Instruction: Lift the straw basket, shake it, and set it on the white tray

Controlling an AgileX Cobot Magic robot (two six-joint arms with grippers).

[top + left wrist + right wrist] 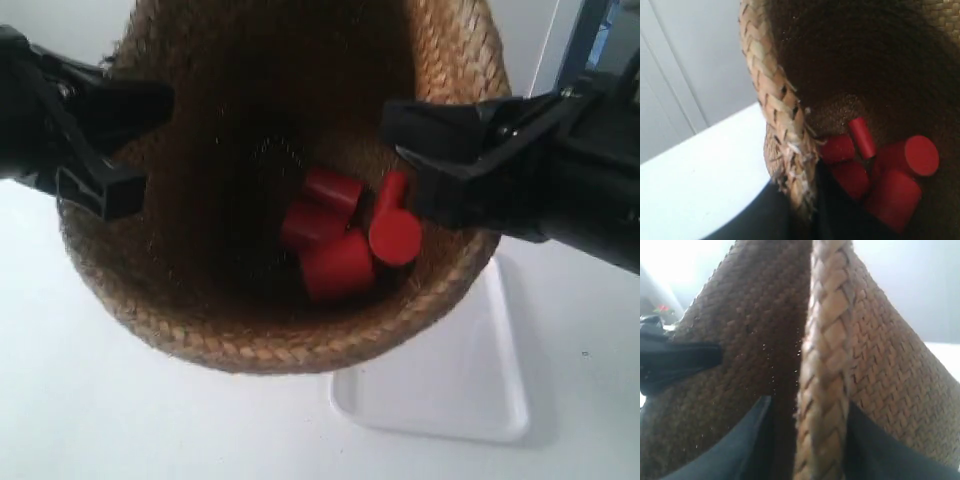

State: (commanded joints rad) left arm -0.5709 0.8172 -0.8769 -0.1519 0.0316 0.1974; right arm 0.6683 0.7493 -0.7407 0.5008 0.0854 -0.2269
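Two holds: I have a clamp on each side of the straw basket (270,340), which hangs in the air above the table (120,420), its mouth tipped toward the exterior camera.
Exterior, left side: the gripper at the exterior view's left (100,185) bites the braided rim. I cannot settle which of my arms it is.
Left wrist: my left gripper (802,220) has a dark finger on each face of the braid, closed on it.
Load: red cylinders (340,240) lie loose, heaped in the low part of the basket.
Exterior, right side: the gripper at the exterior view's right (440,170) reaches over the rim, close to the heap.
Right wrist: my right gripper (815,455) pinches the rim, a finger on either side.
Tray: the white tray (460,400) sits on the table below, toward the exterior view's right, partly under the basket.
Shake, done well: short, even strokes with both arms moving as one, so the braid does not twist out of either pinch. I would level the mouth first — tilted like this, a cylinder could roll out.
Set-down, done well: bring the base over the tray's middle, then lower straight.
Hidden: the basket's base, the tray's covered corner, and my fingertips — cut off at the wrist views' edges. The cylinder count is unclear.
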